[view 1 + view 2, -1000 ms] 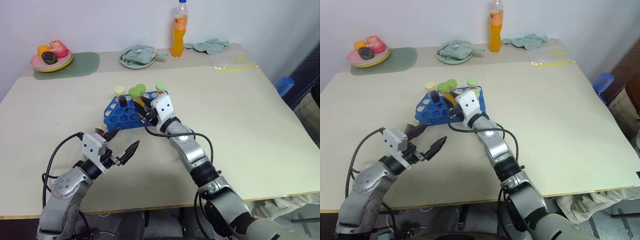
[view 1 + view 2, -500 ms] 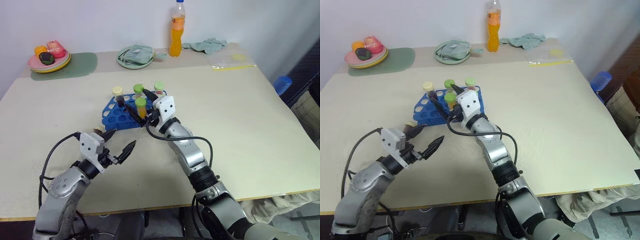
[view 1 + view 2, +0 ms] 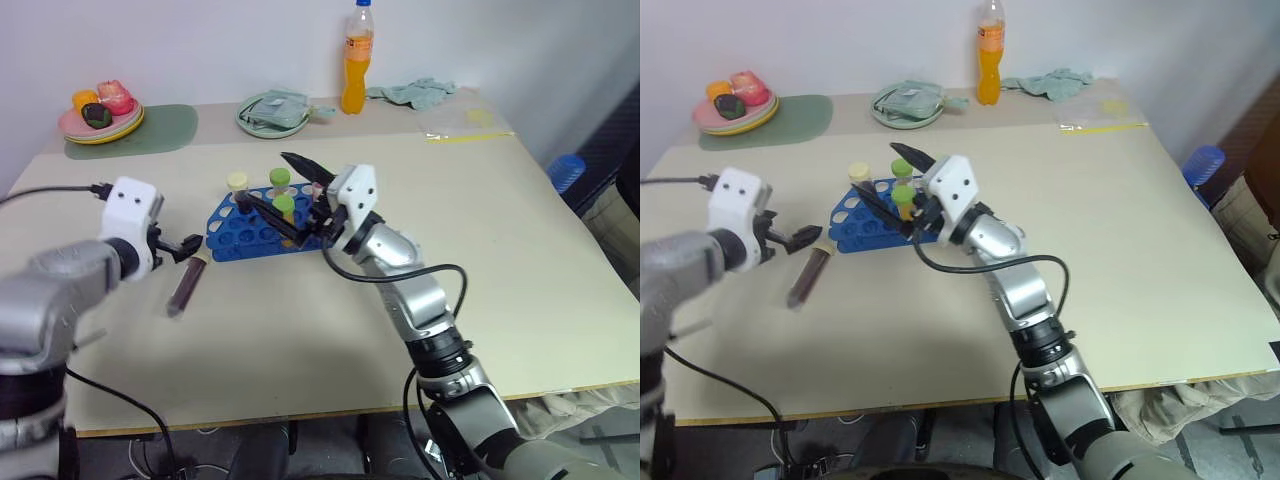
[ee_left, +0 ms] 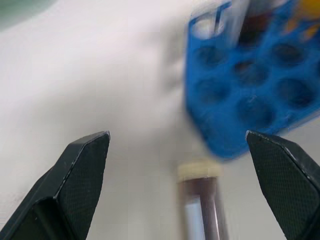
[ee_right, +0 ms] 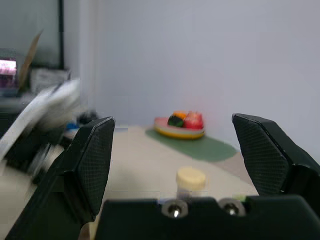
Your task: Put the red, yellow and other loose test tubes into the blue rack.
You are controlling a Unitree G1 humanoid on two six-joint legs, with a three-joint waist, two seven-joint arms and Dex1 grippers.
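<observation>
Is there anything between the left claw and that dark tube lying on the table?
Nothing visible. The left claw hangs open just over the dark tube, whose pale cap points at the near end of the blue rack.

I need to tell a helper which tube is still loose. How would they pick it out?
Find the blue rack in the middle of the beige table. Just off its end toward the robot's left, the dark purple-brown tube lies flat on the tabletop, pale cap toward the rack. Unlike the capped tubes standing upright in the rack, it lies on its side.

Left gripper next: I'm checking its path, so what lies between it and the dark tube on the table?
Nothing: the left wrist view shows bare table between the left gripper and the dark tube.
</observation>
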